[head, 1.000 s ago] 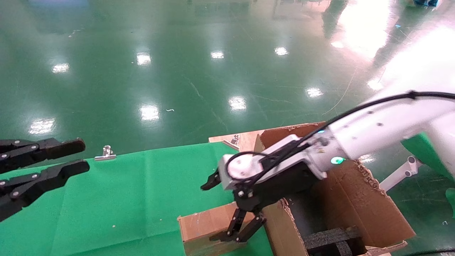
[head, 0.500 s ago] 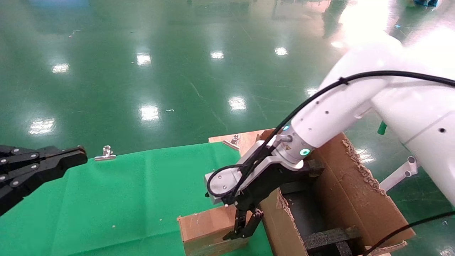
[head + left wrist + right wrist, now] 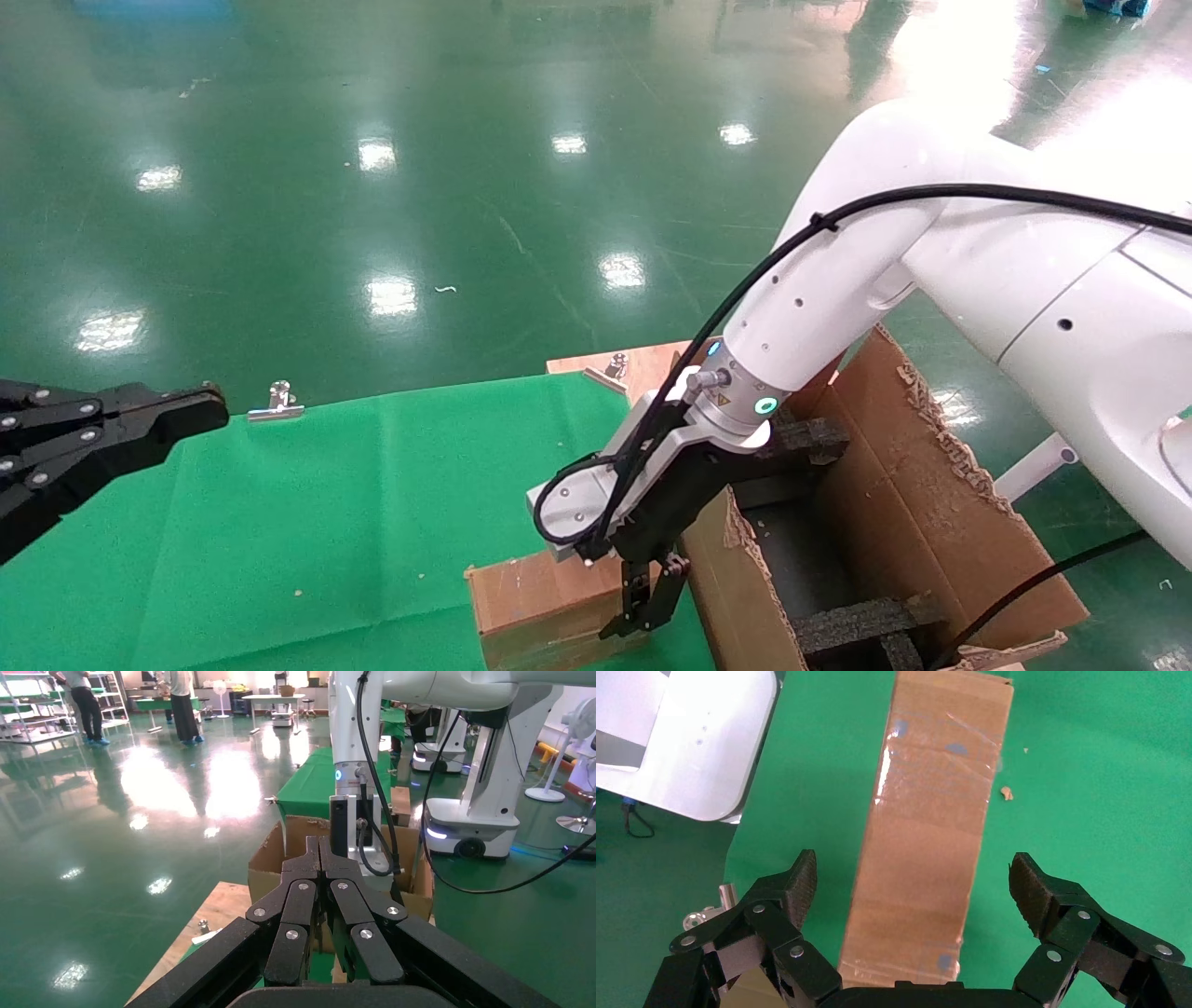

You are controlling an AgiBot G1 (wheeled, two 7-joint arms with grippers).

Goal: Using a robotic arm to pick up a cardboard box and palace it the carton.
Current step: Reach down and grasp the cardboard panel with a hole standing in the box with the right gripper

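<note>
The left hand is parked out at the left edge of the table, above the green cloth, its black fingers pressed together on nothing, and it has no visible part in the job. Moving right, a small metal clip sits at the far edge of the cloth. Further right, near the front edge of the table, lies the cardboard box, small and flat with clear tape down its seam, resting on the cloth just beside the carton's left wall. The robotic arm reaches down to it from the right, and its right hand stands over the box with the fingers spread wide, one to each long side of the box and both apart from it, so nothing is gripped. By that reading the task is at its start: the approach is made, but the grasp, the lift and the placing are all left to do. Rightmost is the carton, large and open with tall torn-edged flaps. Inside it show strips of black foam, one near the front and another by the far wall; the dark space between them appears unfilled, and the small box is plainly not in it.
</note>
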